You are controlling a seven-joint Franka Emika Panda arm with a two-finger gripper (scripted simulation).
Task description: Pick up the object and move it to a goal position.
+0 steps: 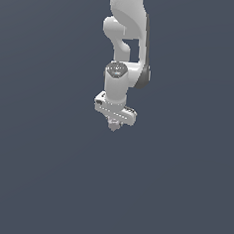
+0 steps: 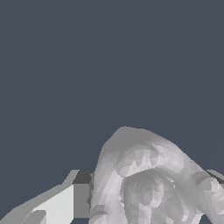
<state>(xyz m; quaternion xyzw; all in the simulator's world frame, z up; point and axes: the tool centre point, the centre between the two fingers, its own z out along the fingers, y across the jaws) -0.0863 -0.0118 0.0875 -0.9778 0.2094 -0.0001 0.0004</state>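
Franka arm (image 1: 126, 35) with its hand (image 1: 114, 125) pointing down, the fingers (image 2: 48, 205) set wide apart around a lumpy, pale grey object (image 2: 151, 179) wedged between them, apparently held clear of the plain dark surface (image 1: 39, 182) for carriage toward an unmarked goal.

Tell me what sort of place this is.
Probably a bare simulated workspace: a flat, featureless grey-blue ground, a white robot arm, and its gripper closed on a lumpy grey object.
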